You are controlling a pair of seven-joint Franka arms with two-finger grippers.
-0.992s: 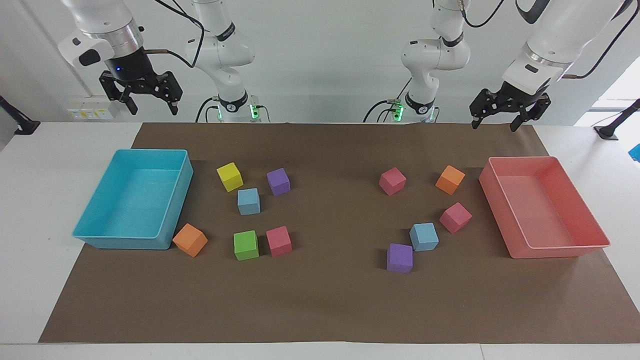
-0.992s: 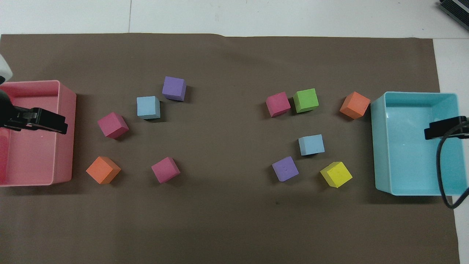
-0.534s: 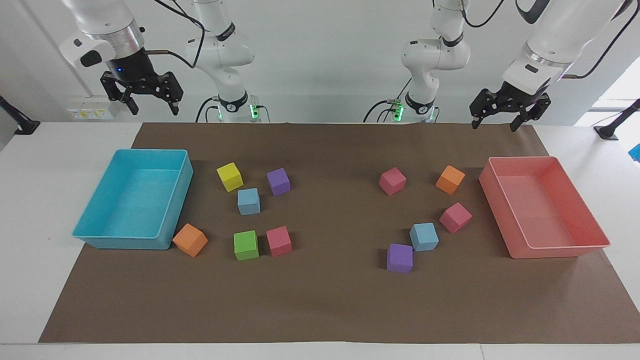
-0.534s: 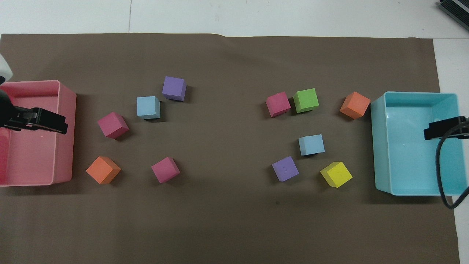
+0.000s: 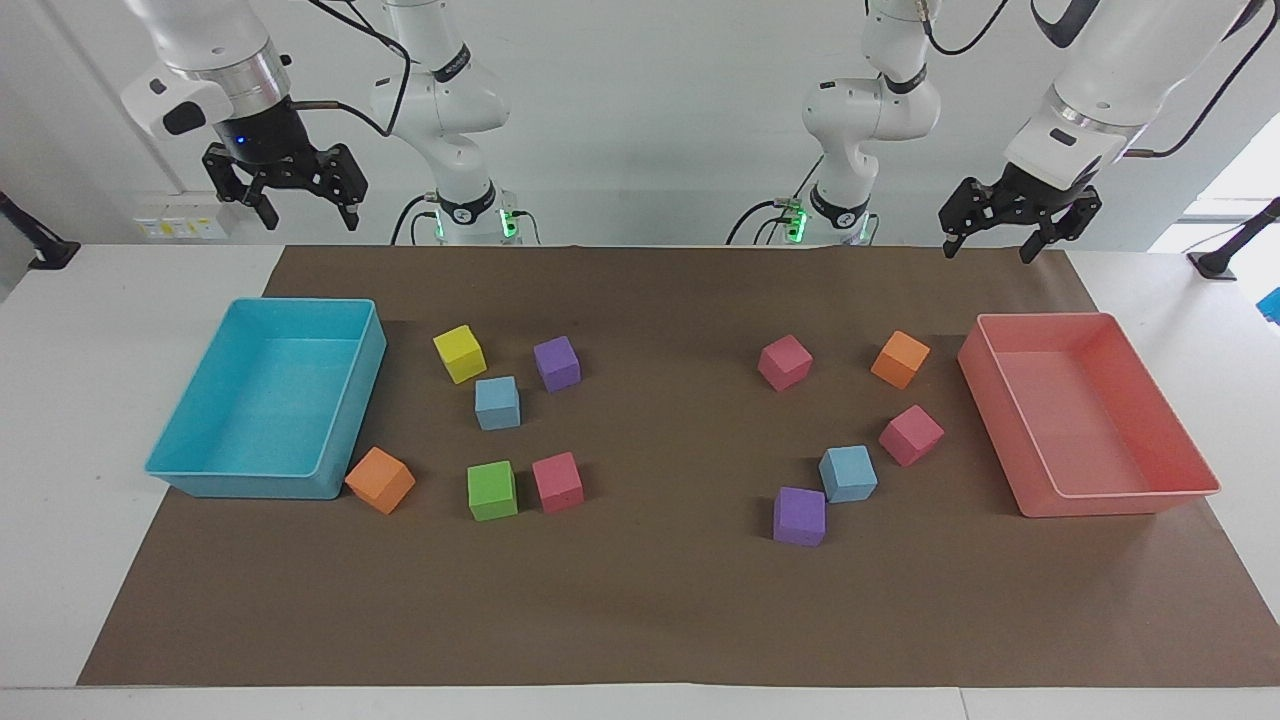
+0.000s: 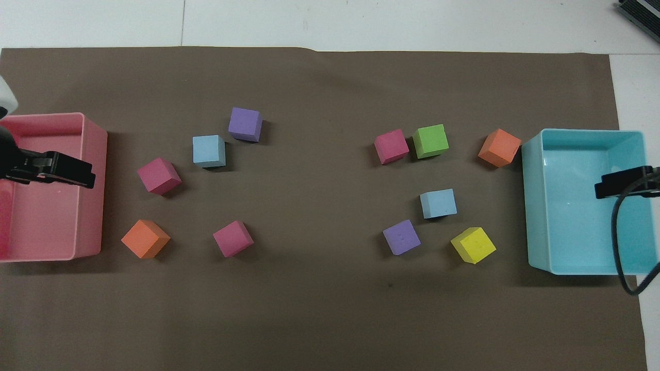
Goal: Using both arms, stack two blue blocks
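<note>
In the facing view, the right gripper (image 5: pixel 305 208) hung released at upper left. One blue block (image 5: pixel 497 402) sat left of centre, another blue block (image 5: pixel 848 473) right of centre. The left gripper (image 5: pixel 988 248) hung released, upper right.

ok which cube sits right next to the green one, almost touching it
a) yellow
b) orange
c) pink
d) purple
c, the green cube has a pink cube close beside it, toward the left arm's end of the table; the yellow cube and the orange cube sit clearly apart from it.
</note>
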